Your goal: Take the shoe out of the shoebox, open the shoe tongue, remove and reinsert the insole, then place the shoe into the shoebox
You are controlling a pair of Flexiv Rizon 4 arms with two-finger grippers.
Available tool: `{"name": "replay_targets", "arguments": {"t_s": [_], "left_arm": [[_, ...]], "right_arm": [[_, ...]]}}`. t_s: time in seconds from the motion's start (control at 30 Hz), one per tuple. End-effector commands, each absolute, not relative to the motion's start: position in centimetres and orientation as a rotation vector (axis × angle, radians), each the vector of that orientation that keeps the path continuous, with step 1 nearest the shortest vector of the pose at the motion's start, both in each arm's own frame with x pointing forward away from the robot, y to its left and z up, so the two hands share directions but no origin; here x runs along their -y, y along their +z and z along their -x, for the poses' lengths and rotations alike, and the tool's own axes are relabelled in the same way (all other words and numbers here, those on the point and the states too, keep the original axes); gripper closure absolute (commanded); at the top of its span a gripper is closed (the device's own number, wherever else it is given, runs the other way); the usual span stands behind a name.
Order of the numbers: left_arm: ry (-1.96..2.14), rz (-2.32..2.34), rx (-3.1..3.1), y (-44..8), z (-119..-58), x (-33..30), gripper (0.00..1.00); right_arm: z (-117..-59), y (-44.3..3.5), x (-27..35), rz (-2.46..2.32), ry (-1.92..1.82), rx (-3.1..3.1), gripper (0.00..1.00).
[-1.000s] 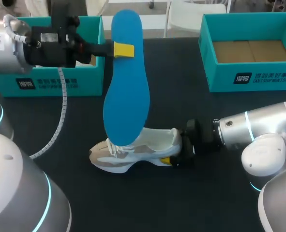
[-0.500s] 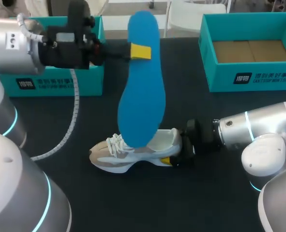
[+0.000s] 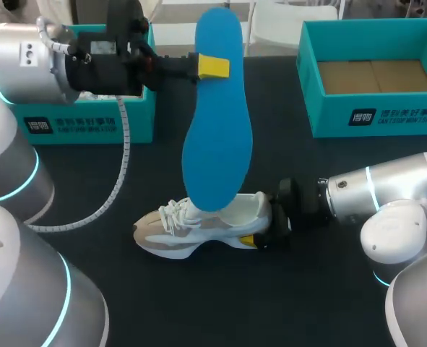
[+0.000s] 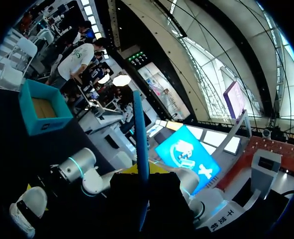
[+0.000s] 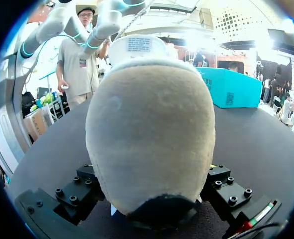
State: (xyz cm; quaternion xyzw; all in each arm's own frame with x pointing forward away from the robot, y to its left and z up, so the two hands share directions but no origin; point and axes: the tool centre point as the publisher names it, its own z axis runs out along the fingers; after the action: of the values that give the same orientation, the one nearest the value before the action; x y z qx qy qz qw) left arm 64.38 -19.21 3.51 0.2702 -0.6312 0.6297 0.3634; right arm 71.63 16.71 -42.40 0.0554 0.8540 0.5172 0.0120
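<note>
Two holds: left end effector (image 3: 212, 67) pinches insole (image 3: 217, 137) by one end, hanging over shoe (image 3: 199, 228); right end effector (image 3: 260, 238) clamps shoe heel on tabletop (image 3: 307, 181). Risk: the insole swings and misses the opening on reinsert.

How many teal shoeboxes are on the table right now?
2. The left shoebox stands at the far left, partly behind my left arm; the right shoebox stands at the far right, open, no shoe inside.
</note>
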Motion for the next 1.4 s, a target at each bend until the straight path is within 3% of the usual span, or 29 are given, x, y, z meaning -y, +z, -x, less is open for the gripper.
{"name": "replay_targets", "arguments": {"t_s": [0.03, 0.9, 0.93, 0.97, 1.03, 1.4], "left_arm": [[1.629, -0.699, 1.616, 3.36, -64.08, 19.82, 1.0], [1.629, -0.699, 1.616, 3.36, -64.08, 19.82, 1.0], [1.629, -0.699, 1.616, 3.36, -64.08, 19.82, 1.0], [1.629, -0.699, 1.616, 3.36, -64.08, 19.82, 1.0], [1.629, -0.699, 1.616, 3.36, -64.08, 19.82, 1.0], [1.629, -0.699, 1.616, 3.36, -64.08, 19.82, 1.0]], "right_arm": [[-71.7, -42.77, -17.06, -0.174, 1.607, -2.666, 1.0], [-71.7, -42.77, -17.06, -0.174, 1.607, -2.666, 1.0], [-71.7, -42.77, -17.06, -0.174, 1.607, -2.666, 0.76], [-71.7, -42.77, -17.06, -0.174, 1.607, -2.666, 0.59], [-71.7, -42.77, -17.06, -0.174, 1.607, -2.666, 0.0], [-71.27, -42.47, -16.44, -0.231, 1.553, -2.685, 0.0]]}}
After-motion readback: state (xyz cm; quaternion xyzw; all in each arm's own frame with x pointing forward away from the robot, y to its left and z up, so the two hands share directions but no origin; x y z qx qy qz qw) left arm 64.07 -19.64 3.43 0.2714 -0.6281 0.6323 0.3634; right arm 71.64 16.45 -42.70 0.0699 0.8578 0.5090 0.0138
